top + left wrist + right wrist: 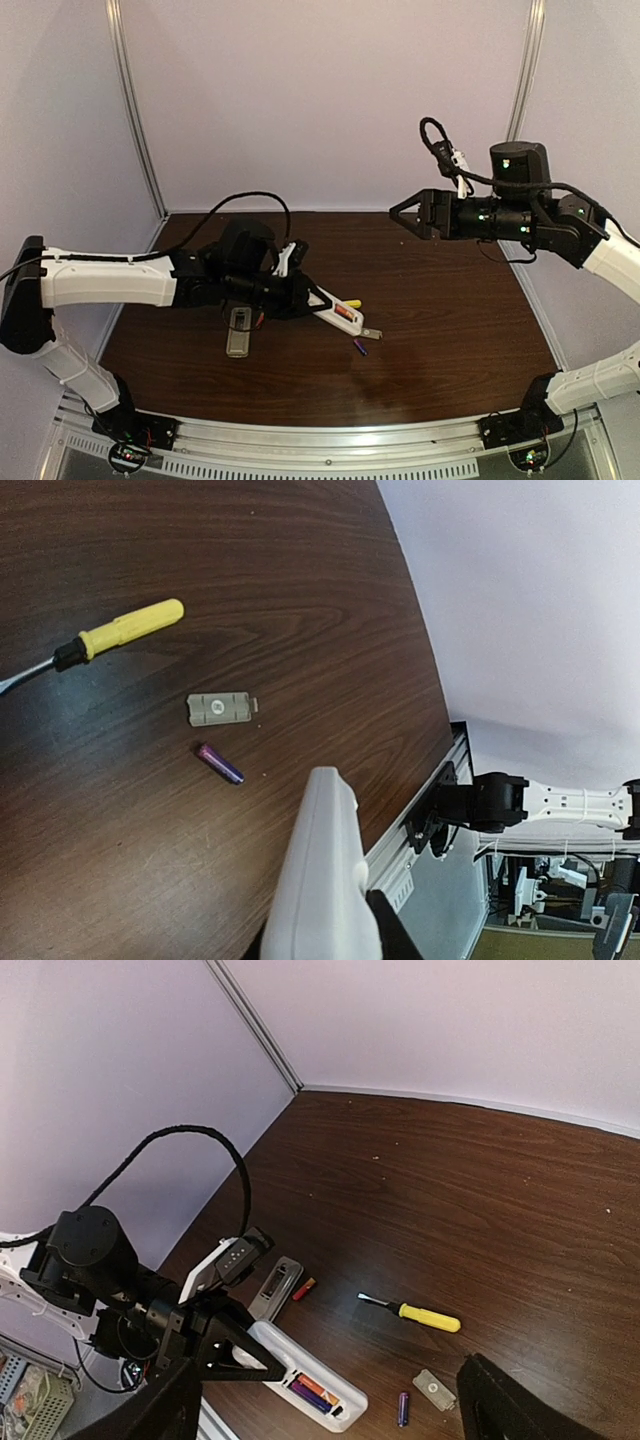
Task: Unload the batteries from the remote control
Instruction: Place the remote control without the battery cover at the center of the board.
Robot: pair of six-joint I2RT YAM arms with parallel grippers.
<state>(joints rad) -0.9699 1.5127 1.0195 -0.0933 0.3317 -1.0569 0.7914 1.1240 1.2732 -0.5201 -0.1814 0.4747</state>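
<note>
Clock directions are as in the top view.

- Table (450,300): dark wood.
- Left gripper (308,298): clamped tight on one end of the white remote (338,314) near centre. The free end points to 4 o'clock. Can't tell whether that end touches the table.
- Right gripper (400,213): up in the air at 1 o'clock of that remote, jaws wide apart, nothing in them.
- Grey remote (238,332): flat on the table at 9 o'clock of the white one.
- Screwdriver (110,638): yellow handle, at 11 o'clock of the cover plate (221,708).
- Orange battery (320,1387) and one purple battery (306,1396): seated in the white remote's open bay.
- Second purple battery (219,764): loose on the table, just at 7 o'clock of the plate.
- Red battery (304,1288): on the table at 3 o'clock of the grey remote, right beside it.
</note>
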